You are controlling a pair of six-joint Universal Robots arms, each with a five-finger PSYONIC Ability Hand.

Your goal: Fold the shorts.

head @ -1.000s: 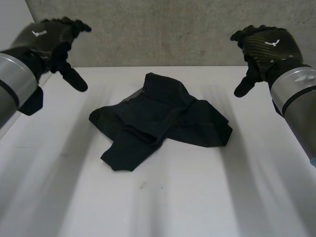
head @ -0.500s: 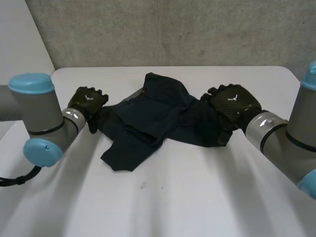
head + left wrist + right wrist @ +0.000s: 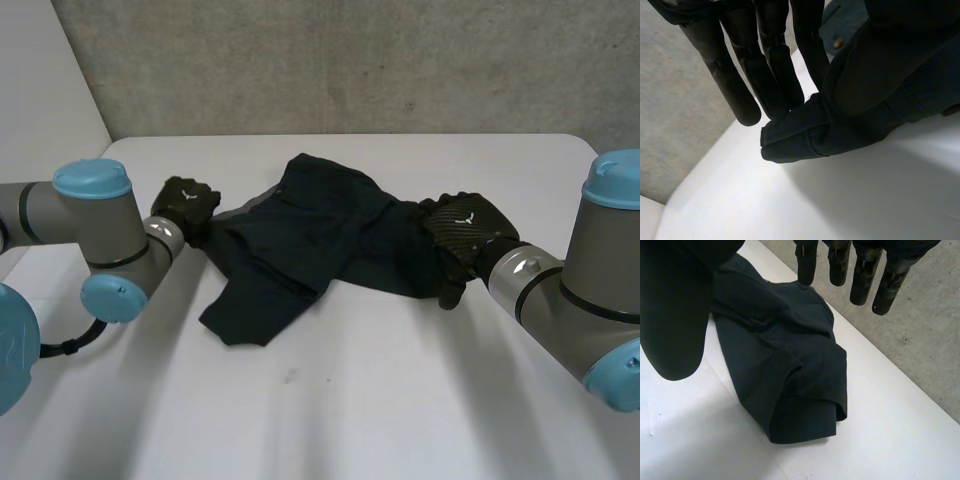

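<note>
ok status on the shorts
left hand at left edge of shorts, grip unclear. right hand open at right edge. shorts crumpled, unfolded. nothing in the way.

L hand (image 3: 185, 205), R hand (image 3: 465, 225) both low; R fingers (image 3: 862, 280) straight

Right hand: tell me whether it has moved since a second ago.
Yes. The right hand has dropped from up against the grey wall to the table, at the right end of the shorts.

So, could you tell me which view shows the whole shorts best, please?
The head view: the shorts lie there almost entirely visible. The left wrist view shows one hemmed edge by the left hand; the right wrist view, one bunched end.
</note>
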